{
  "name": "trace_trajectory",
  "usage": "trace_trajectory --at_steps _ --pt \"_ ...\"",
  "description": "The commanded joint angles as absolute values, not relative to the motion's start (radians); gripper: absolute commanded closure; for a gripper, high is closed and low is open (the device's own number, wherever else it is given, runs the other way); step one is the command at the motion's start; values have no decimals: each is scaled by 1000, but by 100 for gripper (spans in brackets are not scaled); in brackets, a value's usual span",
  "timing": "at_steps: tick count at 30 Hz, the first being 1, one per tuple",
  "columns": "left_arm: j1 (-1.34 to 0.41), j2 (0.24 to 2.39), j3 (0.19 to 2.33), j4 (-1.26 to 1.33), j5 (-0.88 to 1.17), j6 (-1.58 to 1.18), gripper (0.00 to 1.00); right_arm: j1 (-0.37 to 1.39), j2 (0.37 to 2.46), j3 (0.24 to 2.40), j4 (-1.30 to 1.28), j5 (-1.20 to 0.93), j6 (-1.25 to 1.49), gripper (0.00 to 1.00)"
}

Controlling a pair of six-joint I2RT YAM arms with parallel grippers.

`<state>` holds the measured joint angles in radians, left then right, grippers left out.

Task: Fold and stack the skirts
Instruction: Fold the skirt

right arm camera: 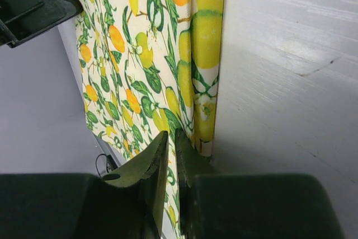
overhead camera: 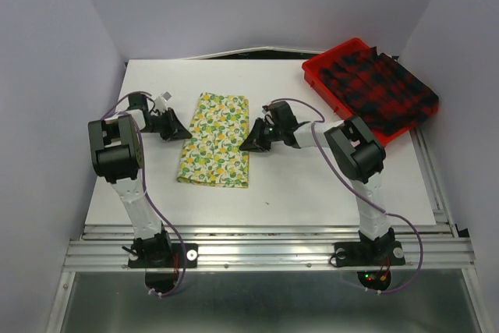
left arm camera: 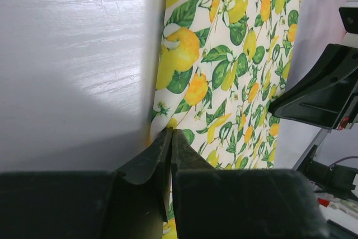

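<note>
As the lemon-print skirt [overhead camera: 216, 139] lies flat between them, a neat cream-yellow rectangle, the left gripper [overhead camera: 182, 132] and right gripper [overhead camera: 248, 144] each pinch one long edge, jaws nearly together.

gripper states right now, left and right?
left gripper: closed, pinching the edge of the lemon skirt.
right gripper: closed, pinching the opposite edge of the same skirt.

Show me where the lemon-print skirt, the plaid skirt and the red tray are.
lemon-print skirt [overhead camera: 214, 139]: top view, middle of the cloth.
plaid skirt [overhead camera: 386, 87]: top view, middle of its upper face.
red tray [overhead camera: 313, 68]: top view, bare left corner.
</note>
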<state>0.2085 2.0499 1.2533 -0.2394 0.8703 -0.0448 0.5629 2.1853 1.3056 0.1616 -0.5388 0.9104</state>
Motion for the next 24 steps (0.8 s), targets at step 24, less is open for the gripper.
trace_trajectory --at_steps 24 --pt "230 1818 1241 -420 726 153 62 552 2108 1281 -109 -500 690 86"
